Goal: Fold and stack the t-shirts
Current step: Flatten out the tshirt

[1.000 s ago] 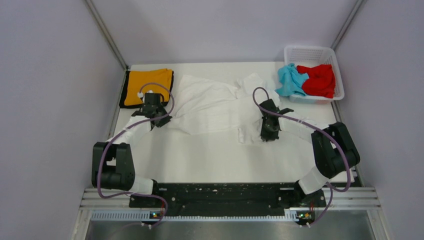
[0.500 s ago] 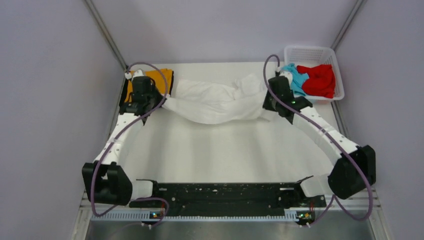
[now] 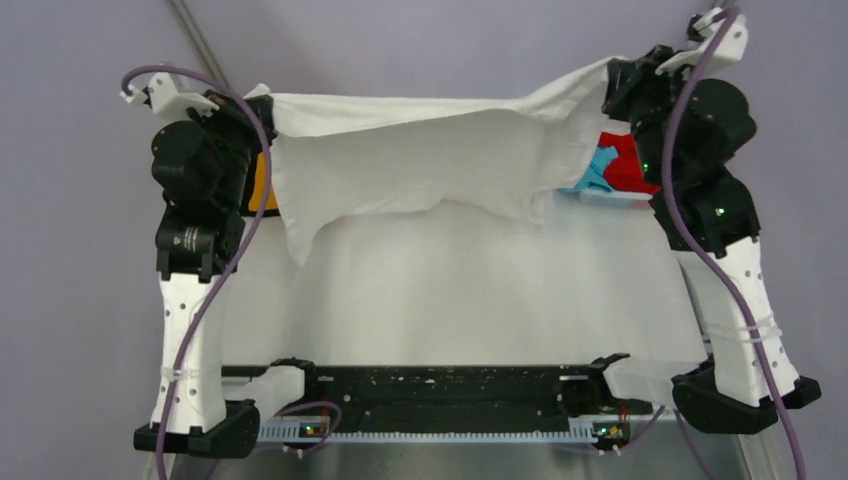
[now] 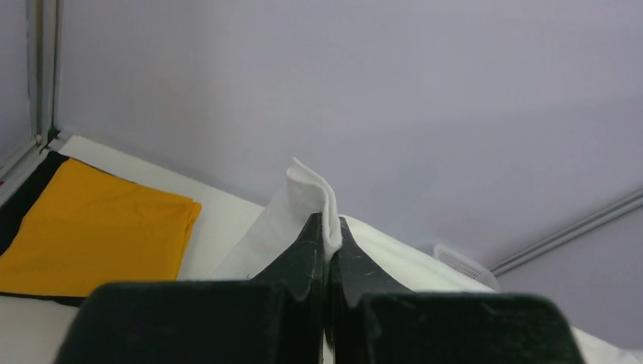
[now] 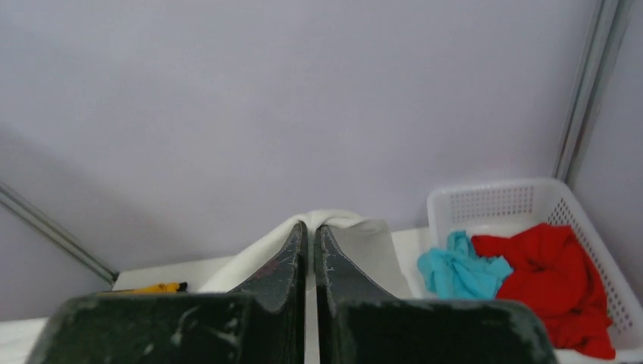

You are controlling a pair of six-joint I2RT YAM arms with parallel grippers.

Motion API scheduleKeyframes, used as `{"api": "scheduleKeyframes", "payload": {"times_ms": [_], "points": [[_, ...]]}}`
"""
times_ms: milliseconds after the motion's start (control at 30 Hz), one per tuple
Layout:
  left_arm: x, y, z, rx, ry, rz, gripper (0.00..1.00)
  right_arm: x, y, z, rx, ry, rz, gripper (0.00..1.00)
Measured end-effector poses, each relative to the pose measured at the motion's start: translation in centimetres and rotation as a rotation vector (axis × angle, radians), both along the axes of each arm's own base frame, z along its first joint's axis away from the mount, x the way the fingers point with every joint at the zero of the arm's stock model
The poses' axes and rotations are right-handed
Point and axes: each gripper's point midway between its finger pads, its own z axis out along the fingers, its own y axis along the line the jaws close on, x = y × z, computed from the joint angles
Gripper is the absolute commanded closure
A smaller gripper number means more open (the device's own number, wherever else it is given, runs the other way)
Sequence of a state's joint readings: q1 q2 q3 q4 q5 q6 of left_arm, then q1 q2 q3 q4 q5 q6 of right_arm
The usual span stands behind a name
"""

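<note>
The large white t-shirt (image 3: 420, 160) hangs spread in the air between both raised arms, its lower edge sagging above the table. My left gripper (image 3: 255, 95) is shut on its left top corner; in the left wrist view a fold of white cloth (image 4: 307, 189) sticks up from the tips (image 4: 327, 227). My right gripper (image 3: 612, 75) is shut on the right top corner, with cloth (image 5: 371, 243) draped over the tips (image 5: 311, 231). The folded orange t-shirt (image 4: 91, 235) lies at the back left. The light blue t-shirt (image 5: 459, 269) and the red t-shirt (image 5: 557, 280) sit crumpled in the basket.
The white lattice basket (image 5: 493, 201) stands at the back right corner, mostly hidden behind the right arm in the top view. The white table (image 3: 450, 290) lies under the hanging shirt. Grey walls close in the back and both sides.
Both arms have lifted high and moved apart, raising the white t-shirt off the table and stretching it out. The right gripper closed on the cloth early on.
</note>
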State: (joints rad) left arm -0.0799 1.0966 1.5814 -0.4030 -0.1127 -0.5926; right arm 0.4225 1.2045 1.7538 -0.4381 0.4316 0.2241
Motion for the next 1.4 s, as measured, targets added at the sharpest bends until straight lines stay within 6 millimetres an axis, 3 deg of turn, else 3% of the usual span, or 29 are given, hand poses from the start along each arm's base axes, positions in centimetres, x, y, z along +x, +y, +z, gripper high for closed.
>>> {"api": "scheduleKeyframes", "payload": {"times_ms": [167,367,567,633,733,833,933,1000,1100,1167,1200,1267,1367,1400], "points": [[-4.5,0.4,4.4,0.004,-0.108,0.002,1.00,-4.2,-0.9,8.0,-0.017,-0.181,0.055,1.00],[-12.3,0.1,8.9,0.009,-0.271,-0.046,1.00,-10.5,-1.9,14.8,-0.048,-0.369,0.136,1.00],[-20.7,-1.7,12.5,0.041,-0.448,-0.184,1.00,-16.5,-3.2,17.5,-0.069,-0.494,0.195,1.00],[-22.3,-2.1,12.7,0.048,-0.477,-0.210,1.00,-19.0,-3.5,18.3,-0.080,-0.542,0.225,1.00],[-23.4,-2.5,12.8,0.052,-0.493,-0.235,1.00,-22.6,-4.4,19.5,-0.095,-0.623,0.248,1.00],[-23.0,-2.7,12.5,0.045,-0.478,-0.249,1.00,-24.5,-5.1,19.9,-0.109,-0.666,0.243,1.00],[-21.4,-3.0,12.0,0.032,-0.438,-0.261,1.00,-23.8,-5.2,19.3,-0.120,-0.656,0.218,1.00],[-19.5,-3.2,11.3,0.022,-0.394,-0.264,1.00,-21.6,-5.1,18.0,-0.125,-0.612,0.181,1.00],[-14.5,-3.5,7.7,-0.003,-0.260,-0.263,1.00,-16.2,-4.5,14.4,-0.146,-0.495,0.108,1.00],[-9.9,-3.7,2.9,-0.026,-0.117,-0.254,1.00,-11.4,-3.8,10.0,-0.174,-0.375,0.053,1.00],[-7.3,-3.9,-0.7,-0.041,-0.023,-0.248,1.00,-8.8,-3.4,7.1,-0.194,-0.301,0.025,1.00],[-3.6,-4.0,-7.3,-0.063,0.147,-0.233,1.00,-5.5,-3.0,3.1,-0.220,-0.205,-0.019,1.00],[0.5,-4.1,-18.6,-0.093,0.430,-0.200,1.00,-1.0,-2.3,-3.6,-0.267,-0.061,-0.074,1.00],[1.3,-4.0,-22.8,-0.102,0.535,-0.182,1.00,0.9,-2.0,-7.6,-0.294,0.019,-0.095,1.00]]}}
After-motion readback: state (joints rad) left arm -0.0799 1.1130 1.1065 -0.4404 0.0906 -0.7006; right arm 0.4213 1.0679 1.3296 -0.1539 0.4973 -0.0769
